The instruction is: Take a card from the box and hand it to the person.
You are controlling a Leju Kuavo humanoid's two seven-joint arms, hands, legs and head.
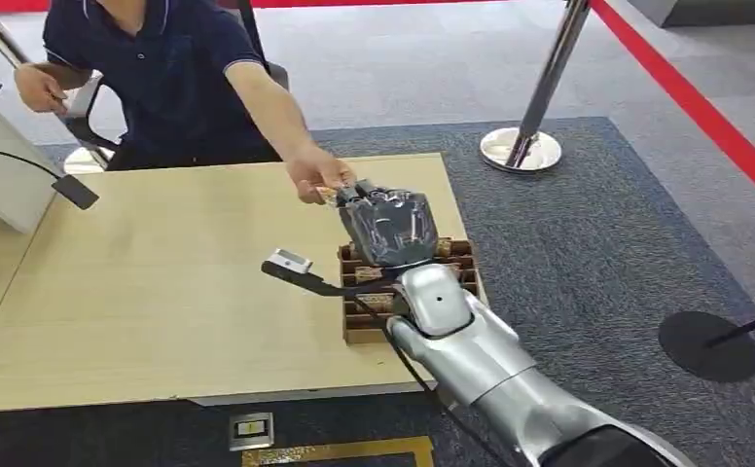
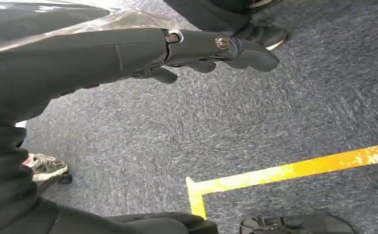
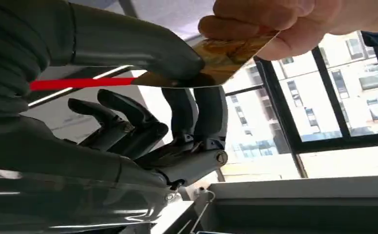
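- Right hand (image 3: pixel 177 97) pinches the card (image 3: pixel 221 61) between thumb and fingers, raised over the far edge of the card box (image 1: pixel 456 258) at the table's (image 1: pixel 160 292) right edge.
- The person's hand (image 1: pixel 310 178) already grips the card's other end.
- Handover nearly done, I'd say; only the release remains.
- Left hand (image 2: pixel 197 51) hangs over the carpet, fingers loosely extended, holding nothing.

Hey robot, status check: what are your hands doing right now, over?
Right hand pinches card; person's hand grips its far end. Left hand hangs, holds nothing. Box below. Nothing blocking.
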